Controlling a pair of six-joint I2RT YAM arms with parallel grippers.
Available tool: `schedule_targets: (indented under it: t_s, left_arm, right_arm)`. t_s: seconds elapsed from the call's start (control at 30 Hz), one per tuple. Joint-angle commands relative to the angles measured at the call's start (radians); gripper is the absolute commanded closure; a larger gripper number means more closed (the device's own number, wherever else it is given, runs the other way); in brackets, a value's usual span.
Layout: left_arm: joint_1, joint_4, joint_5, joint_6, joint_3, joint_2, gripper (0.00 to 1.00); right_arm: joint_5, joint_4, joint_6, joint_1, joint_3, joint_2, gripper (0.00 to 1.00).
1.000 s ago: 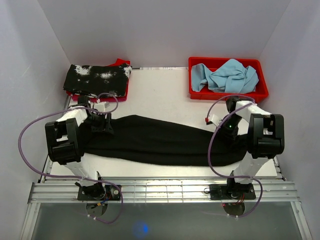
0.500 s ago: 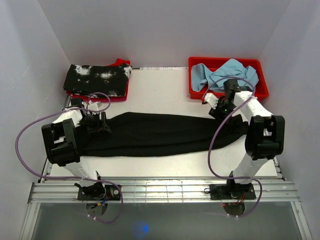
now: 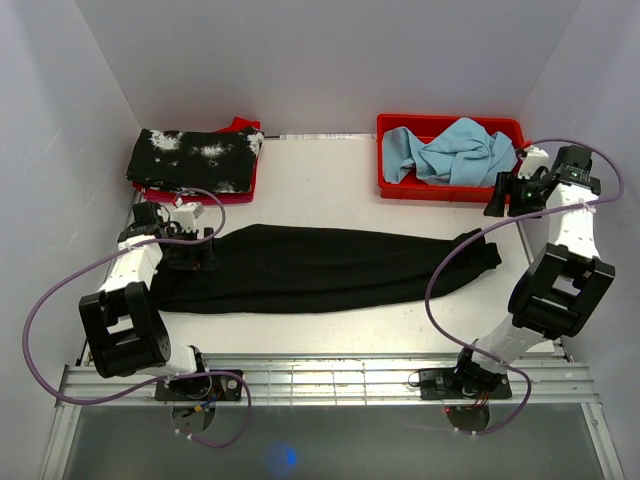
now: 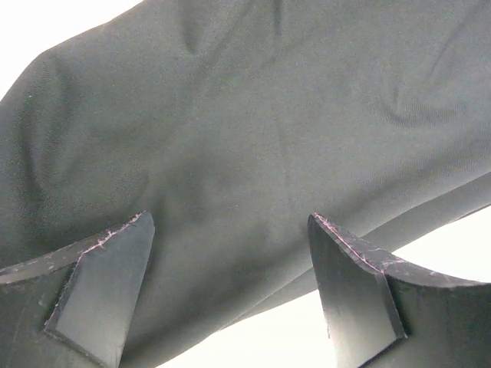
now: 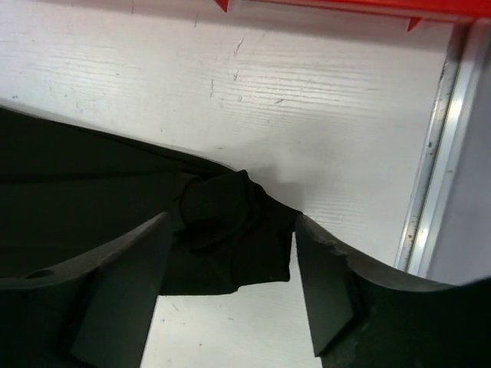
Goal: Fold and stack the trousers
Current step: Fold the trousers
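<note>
The black trousers (image 3: 320, 270) lie stretched lengthwise across the white table, from the left arm to a bunched end (image 5: 226, 211) at the right. My left gripper (image 3: 193, 252) hovers over their left end. In its wrist view it (image 4: 230, 222) stands open, with smooth black fabric (image 4: 245, 115) below and nothing between the fingers. My right gripper (image 3: 503, 192) is raised beside the red bin's front right corner, apart from the cloth. It (image 5: 232, 222) is open too, and the bunched trouser end shows on the table beneath it.
A red bin (image 3: 530, 185) holding crumpled light-blue cloth (image 3: 455, 150) stands at the back right. At the back left a black garment with white splotches (image 3: 195, 155) rests on something red (image 3: 240, 125). A metal rail (image 5: 437, 153) marks the table's right edge.
Both grippers have opened and let go of the trousers. The right arm swung up and right toward the bin's corner; the left rose a little. The trousers now lie straighter and farther back.
</note>
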State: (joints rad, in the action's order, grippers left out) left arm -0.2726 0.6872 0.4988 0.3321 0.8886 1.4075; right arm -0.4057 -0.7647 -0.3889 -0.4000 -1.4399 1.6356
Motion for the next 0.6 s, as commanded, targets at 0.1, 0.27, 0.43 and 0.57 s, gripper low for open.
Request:
schedule_targets:
  t_s: [0.1, 0.27, 0.43, 0.57]
  left_arm:
    - [0.001, -0.014, 0.015, 0.034, -0.005, -0.022, 0.08]
    - [0.001, -0.015, 0.01, 0.041, -0.005, -0.002, 0.07]
    - [0.0, -0.023, 0.014, 0.025, -0.002, 0.016, 0.07]
    - [0.001, -0.023, 0.017, 0.019, 0.0, 0.025, 0.08]
  right_arm:
    - [-0.139, 0.01, 0.133, -0.023, 0.007, 0.101, 0.4]
    - [-0.163, 0.028, 0.163, -0.023, 0.044, 0.145, 0.46]
    - [-0.162, 0.065, 0.163, -0.023, 0.081, 0.156, 0.5]
    - [-0.148, 0.071, 0.147, -0.023, 0.09, 0.162, 0.5]
